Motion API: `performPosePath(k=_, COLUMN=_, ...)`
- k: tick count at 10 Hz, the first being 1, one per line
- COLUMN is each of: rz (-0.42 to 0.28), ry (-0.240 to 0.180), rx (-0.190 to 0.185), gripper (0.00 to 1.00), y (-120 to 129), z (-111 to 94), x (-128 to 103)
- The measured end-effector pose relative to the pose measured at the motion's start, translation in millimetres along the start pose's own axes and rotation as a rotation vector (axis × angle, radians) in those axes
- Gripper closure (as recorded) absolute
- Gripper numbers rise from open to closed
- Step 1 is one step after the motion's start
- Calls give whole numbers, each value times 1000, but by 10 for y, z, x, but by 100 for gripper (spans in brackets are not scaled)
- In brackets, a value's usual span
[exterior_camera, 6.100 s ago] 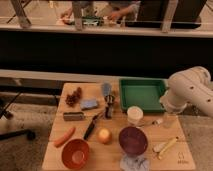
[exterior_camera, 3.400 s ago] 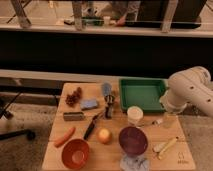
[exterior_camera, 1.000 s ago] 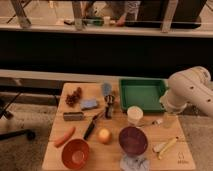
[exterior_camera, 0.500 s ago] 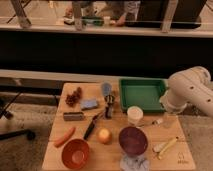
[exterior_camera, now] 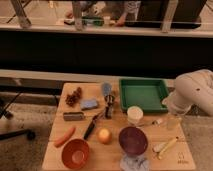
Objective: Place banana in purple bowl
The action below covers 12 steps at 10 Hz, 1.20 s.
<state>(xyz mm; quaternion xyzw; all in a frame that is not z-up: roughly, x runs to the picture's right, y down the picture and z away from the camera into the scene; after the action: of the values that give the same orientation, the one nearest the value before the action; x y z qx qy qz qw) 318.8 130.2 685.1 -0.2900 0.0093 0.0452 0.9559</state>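
While the gripper [exterior_camera: 172,119] hung with jaws wide and empty, the banana [exterior_camera: 166,146] lay just below them, slanting up-right, whitish end toward the purple bowl [exterior_camera: 133,140]; nothing on the table had moved since before.

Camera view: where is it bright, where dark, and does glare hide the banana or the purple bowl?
Camera view: warm, even light on the table; the band behind it is dark; no glare on the banana or purple bowl; the gripper hangs at the table's right edge, near the banana.
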Motion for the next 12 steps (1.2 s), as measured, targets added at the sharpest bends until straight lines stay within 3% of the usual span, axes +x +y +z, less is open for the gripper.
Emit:
performPosePath(k=3, rz=26, ry=-13, rx=-18, gripper=20, y=98, z=131, x=222)
performPosePath(k=12, rz=-4, ry=-39, rx=-76, gripper=20, y=527, z=499, x=286)
